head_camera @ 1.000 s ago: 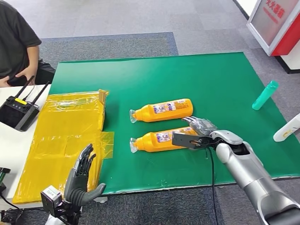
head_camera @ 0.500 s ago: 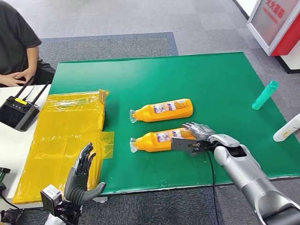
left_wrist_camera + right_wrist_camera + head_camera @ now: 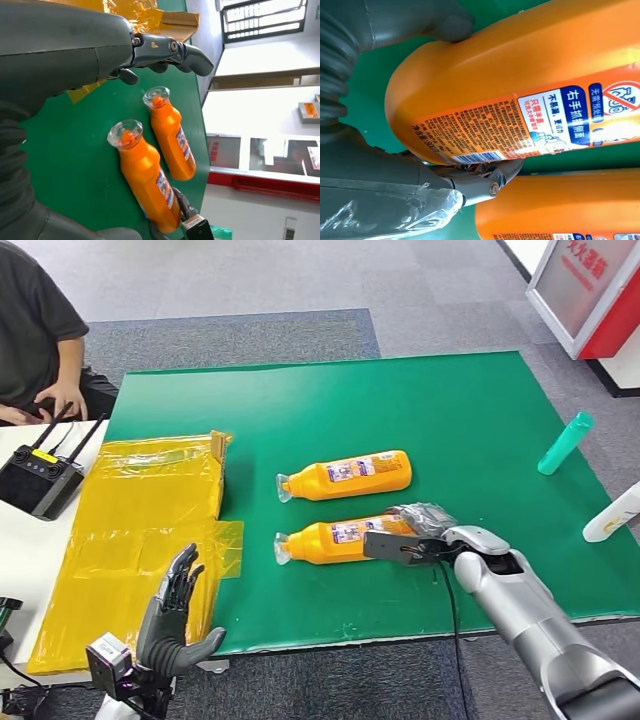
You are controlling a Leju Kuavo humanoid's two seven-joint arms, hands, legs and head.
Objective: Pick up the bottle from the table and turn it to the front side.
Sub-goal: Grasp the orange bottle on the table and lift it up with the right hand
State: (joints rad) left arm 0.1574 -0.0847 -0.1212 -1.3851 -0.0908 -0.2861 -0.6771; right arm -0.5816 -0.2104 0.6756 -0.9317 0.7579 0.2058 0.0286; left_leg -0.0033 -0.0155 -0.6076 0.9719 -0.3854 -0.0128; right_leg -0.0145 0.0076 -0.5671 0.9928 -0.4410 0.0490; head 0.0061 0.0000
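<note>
Two orange bottles lie side by side on the green mat (image 3: pixel 468 410), both on their sides, long axes running left to right with the clear caps pointing left. The near bottle (image 3: pixel 336 539) is the one in play, and the right hand (image 3: pixel 407 536) is wrapped around its base end, on the right. In the right wrist view the thumb (image 3: pixel 448 22) presses one side of that rounded base and the fingers (image 3: pixel 482 182) curl under the opposite side, so the hand is closed on the bottle, though I can't tell whether the bottle has left the mat or rests on it yet.

Here's the relation that matters: the hand grips at the far-right end of a long body, so nearly all the bottle's length stretches away to the left of the grasp. Any lift will have the cap end wanting to sag, and the turn will likely be a roll about that left-right axis. The printed back label with its barcode faces up toward the wrist camera, so the front side probably still has to come round.

The far bottle (image 3: pixel 346 474) sits just beyond, close enough to be brushed in a roll. The left hand (image 3: pixel 172 625) hangs at the near-left edge, fingers spread and holding nothing, well apart from both bottles.
</note>
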